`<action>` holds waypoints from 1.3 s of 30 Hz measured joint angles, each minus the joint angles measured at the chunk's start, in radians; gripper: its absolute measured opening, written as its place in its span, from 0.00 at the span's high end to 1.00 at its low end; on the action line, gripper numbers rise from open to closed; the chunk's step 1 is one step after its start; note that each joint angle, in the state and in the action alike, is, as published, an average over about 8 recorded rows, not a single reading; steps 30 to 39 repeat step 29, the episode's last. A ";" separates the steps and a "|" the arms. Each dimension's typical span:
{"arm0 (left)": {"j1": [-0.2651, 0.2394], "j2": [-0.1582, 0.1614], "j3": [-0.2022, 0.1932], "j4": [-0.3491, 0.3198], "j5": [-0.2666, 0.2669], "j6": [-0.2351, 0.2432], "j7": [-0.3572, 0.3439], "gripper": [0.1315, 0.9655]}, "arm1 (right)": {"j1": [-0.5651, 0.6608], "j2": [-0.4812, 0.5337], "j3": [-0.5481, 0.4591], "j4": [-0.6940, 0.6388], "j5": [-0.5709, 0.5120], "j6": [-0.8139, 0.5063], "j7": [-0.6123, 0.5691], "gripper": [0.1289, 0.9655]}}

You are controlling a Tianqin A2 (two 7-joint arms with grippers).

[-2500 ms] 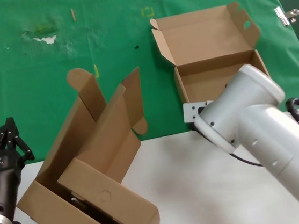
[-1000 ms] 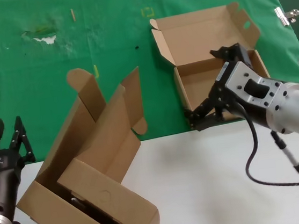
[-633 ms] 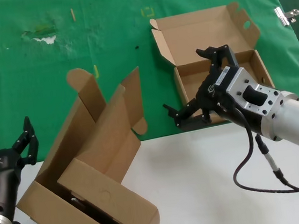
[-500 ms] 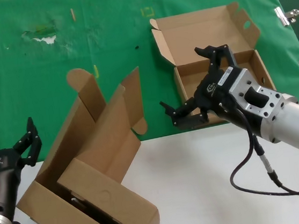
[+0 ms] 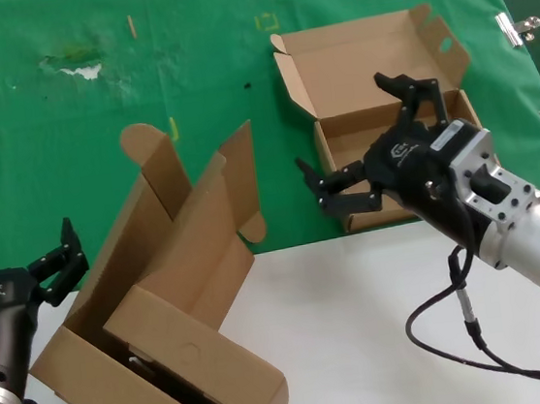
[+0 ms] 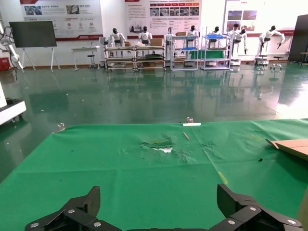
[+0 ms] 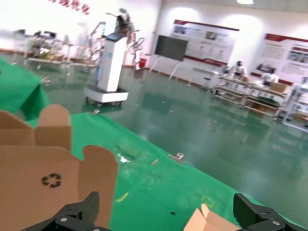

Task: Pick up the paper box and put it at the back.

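- The white tabletop (image 5: 365,347) fills the near half of the head view; its far edge meets the green cloth (image 5: 65,118) along a line running from 9 o'clock to 3 o'clock through the middle.
- At 7 o'clock the two nested brown boxes (image 5: 167,321) lie tilted across that edge, their tall round-tipped flap (image 5: 147,153) reaching onto the cloth.
- The left gripper (image 5: 20,274) sits at 8 o'clock, just beside the nested boxes' left wall, with its fingers spread apart and nothing between them.
- The right gripper (image 5: 371,142) comes in from 4 o'clock, fingers splayed wide and empty, hanging over the near left part of the paper box (image 5: 375,93).
- One fingertip lies left of the box's near corner, over bare cloth; the other is above the tray's back fold.
- The paper box rests on the green cloth at 1 o'clock, lid open and laid back toward 12 o'clock, ear flaps at both lid ends.
- Open cloth stretches from 10 to 12 o'clock, marked only by scuffs (image 5: 79,63) and small yellow marks.
- Metal clips (image 5: 518,27) pin the cloth's edge at 2 o'clock, near the box's right side.
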 joint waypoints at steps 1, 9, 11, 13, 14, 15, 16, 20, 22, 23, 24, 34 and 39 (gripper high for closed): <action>0.000 0.000 0.000 0.000 0.000 0.000 0.000 0.21 | -0.005 0.000 0.001 -0.005 0.019 0.016 -0.011 0.00; 0.000 0.000 0.000 0.000 0.000 0.000 0.000 0.08 | -0.051 0.000 0.006 -0.049 0.177 0.152 -0.100 0.00; 0.000 0.000 0.000 0.000 0.000 0.000 0.000 0.06 | -0.062 0.000 0.007 -0.060 0.216 0.186 -0.122 0.00; 0.000 0.000 0.000 0.000 0.000 0.000 0.000 0.04 | -0.073 0.001 0.008 -0.070 0.255 0.220 -0.145 0.00; 0.000 0.000 0.000 0.000 0.000 0.000 0.000 0.03 | -0.079 0.001 0.009 -0.076 0.274 0.236 -0.155 0.00; 0.000 0.000 0.000 0.000 0.000 0.000 0.000 0.02 | -0.085 0.001 0.009 -0.081 0.294 0.253 -0.167 0.00; 0.000 0.000 0.000 0.000 0.000 0.000 0.000 0.02 | -0.090 0.001 0.010 -0.086 0.313 0.270 -0.177 0.00; 0.000 0.000 0.000 0.000 0.000 0.000 0.000 0.01 | -0.113 0.001 0.012 -0.108 0.392 0.337 -0.222 0.00; 0.000 0.000 0.000 0.000 0.000 0.000 0.000 0.01 | -0.124 0.001 0.014 -0.119 0.432 0.372 -0.244 0.00; 0.000 0.000 0.000 0.000 0.000 0.000 0.000 0.01 | -0.130 0.001 0.014 -0.124 0.451 0.389 -0.256 0.00; 0.000 0.000 0.000 0.000 0.000 0.000 0.000 0.01 | -0.136 0.001 0.015 -0.130 0.471 0.406 -0.267 0.00; 0.000 0.000 0.000 0.000 0.000 0.000 0.000 0.00 | -0.154 0.001 0.017 -0.147 0.533 0.459 -0.302 0.00; 0.000 0.000 0.000 0.000 0.000 0.000 0.000 0.00 | -0.154 0.001 0.017 -0.147 0.533 0.459 -0.302 0.00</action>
